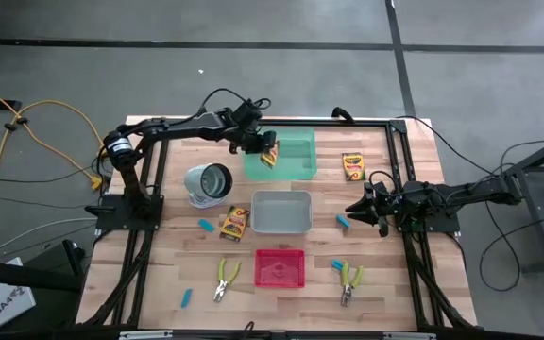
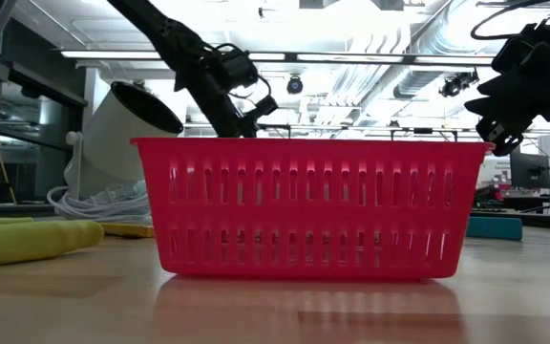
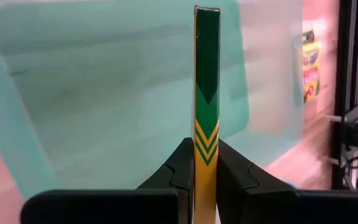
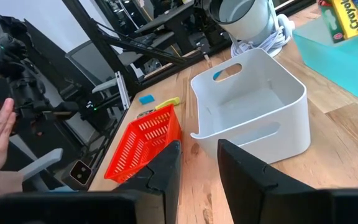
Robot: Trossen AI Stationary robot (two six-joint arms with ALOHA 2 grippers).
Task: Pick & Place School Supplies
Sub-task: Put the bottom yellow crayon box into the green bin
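Surface (image 1: 159, 283) of pale wood planks carries three trays. Translucent green plastic tray (image 1: 291, 159) sits at the far side, directly beneath the left claw (image 1: 264, 151). That claw is clenched on a flat yellow-orange crayon box with green chevrons (image 3: 206, 124), held edge-on, long axis running straight out from the fingers, tray floor right behind it. Right claw (image 1: 359, 210) waits beside the grey tray (image 1: 281, 213), fingers parted, grasping nothing.
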